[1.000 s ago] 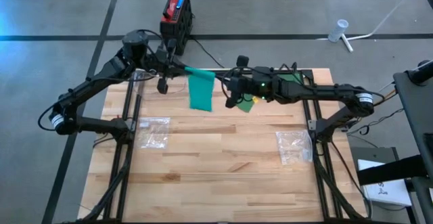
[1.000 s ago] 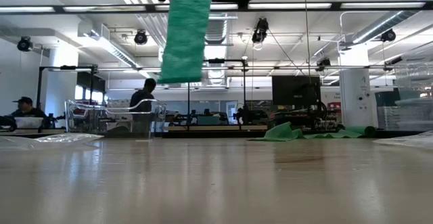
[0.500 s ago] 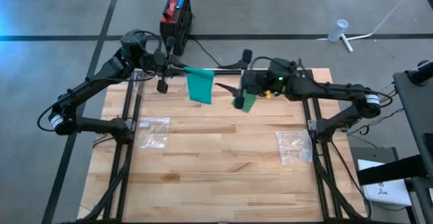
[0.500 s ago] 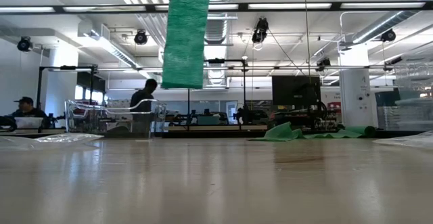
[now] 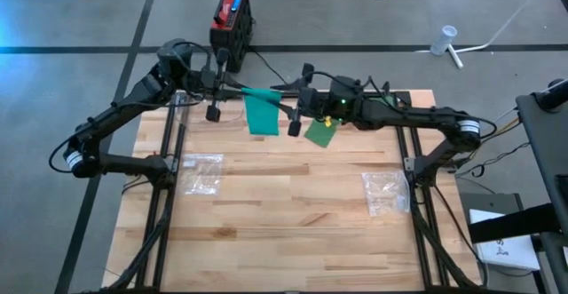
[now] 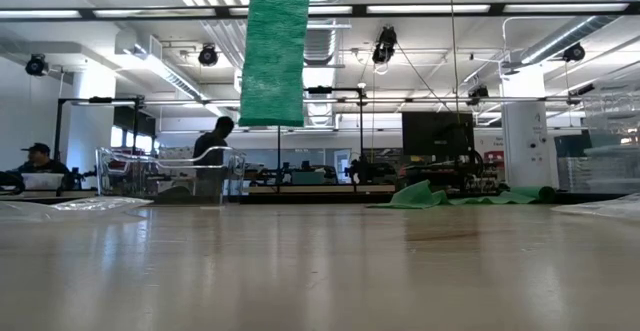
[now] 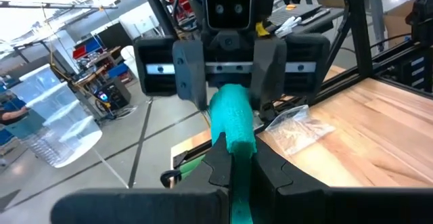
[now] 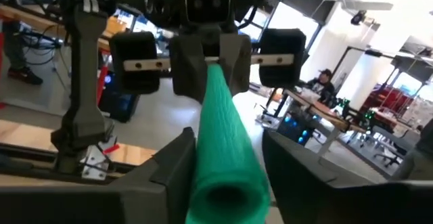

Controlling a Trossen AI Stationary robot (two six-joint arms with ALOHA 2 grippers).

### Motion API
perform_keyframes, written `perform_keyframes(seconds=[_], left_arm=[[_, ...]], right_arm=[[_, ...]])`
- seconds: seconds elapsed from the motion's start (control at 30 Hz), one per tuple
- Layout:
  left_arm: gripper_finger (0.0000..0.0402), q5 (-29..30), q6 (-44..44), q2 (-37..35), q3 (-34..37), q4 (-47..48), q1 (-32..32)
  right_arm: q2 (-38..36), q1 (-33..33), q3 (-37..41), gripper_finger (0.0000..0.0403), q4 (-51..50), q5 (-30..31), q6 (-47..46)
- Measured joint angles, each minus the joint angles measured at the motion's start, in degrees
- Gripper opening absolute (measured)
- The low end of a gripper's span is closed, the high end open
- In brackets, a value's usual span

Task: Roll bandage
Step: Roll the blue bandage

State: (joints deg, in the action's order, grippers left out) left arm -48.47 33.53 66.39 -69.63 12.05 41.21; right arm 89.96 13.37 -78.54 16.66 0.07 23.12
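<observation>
The green bandage (image 5: pixel 262 115) is held high above the table between my two grippers. Its rolled part (image 8: pixel 220 116) runs level from my left gripper (image 7: pixel 233 166), which is shut on it, to my right gripper (image 8: pixel 226 176). A flat tail (image 6: pixel 273 51) hangs straight down from the roll, clear of the table. My right gripper faces the left one and is open, one finger on each side of the roll's free end (image 7: pixel 231 112). My left gripper pinches the bandage roll at one end (image 7: pixel 237 149) between its two fingers, coming level from the table's left and pointing along the roll. The roll sticks out level beyond the fingertips. My right gripper's fingers (image 8: pixel 177 163) flank the other end; I cannot tell whether they touch it.
More green cloth (image 5: pixel 319 132) lies at the table's far side under the right arm, seen as a heap (image 6: pixel 428 195) in the low view. Clear plastic bags lie at the left (image 5: pixel 200 171) and right (image 5: pixel 388 193). A red and black box (image 5: pixel 232 14) stands on the floor beyond.
My right gripper has opened, let go of the bandage, rolled its wrist and pulled back a little toward the table's right. It then came back toward the left gripper, its fingers around the roll's end. The hanging tail, slanted before, now hangs straight.
</observation>
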Motion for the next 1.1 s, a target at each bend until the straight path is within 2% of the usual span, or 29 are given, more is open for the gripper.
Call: perform_keyframes(seconds=[0.23, 0.37, 0.43, 0.5, 0.63, 0.77, 0.97, 1.1], left_arm=[[0.0008, 0.15, 0.48, 0.0, 0.0, -0.05, 0.0], [0.0009, 0.22, -1.18, 0.0, 0.0, -0.5, 0.0], [0.0014, 1.5, -3.52, 0.0, 0.0, -1.2, -0.01], [0.0026, 4.13, -6.07, 0.0, 0.0, -2.37, -0.03], [0.0075, 5.14, -9.67, 0.0, 0.0, -3.64, 0.02], [0.0143, 5.41, -11.78, -0.11, -0.13, -3.39, 0.04], [0.0245, 1.88, -12.9, 0.01, -4.17, 3.23, 0.04], [0.0293, 0.94, -10.48, 0.07, -6.64, 9.13, 0.04]], right_arm=[[0.34, 0.44, 0.0, 0.0091, -0.05, -0.08, 1.88], [0.34, 0.43, 0.0, 0.0037, -0.12, -0.06, 5.75], [0.23, 0.41, 0.03, 0.0014, -0.11, 0.06, 7.51], [-0.12, 0.46, 0.04, 0.0012, -0.08, 0.33, 8.29], [-0.91, 0.46, 0.09, 0.0018, -0.16, 0.29, 11.41], [-2.28, 0.3, 0.09, 0.0007, -1.97, -1.52, 16.49], [-4.4, 0.37, 0.11, 0.0008, -4.15, -6.33, 19.36], [-5.55, 0.41, 0.13, 0.0008, -7.04, -7.67, 19.56]])
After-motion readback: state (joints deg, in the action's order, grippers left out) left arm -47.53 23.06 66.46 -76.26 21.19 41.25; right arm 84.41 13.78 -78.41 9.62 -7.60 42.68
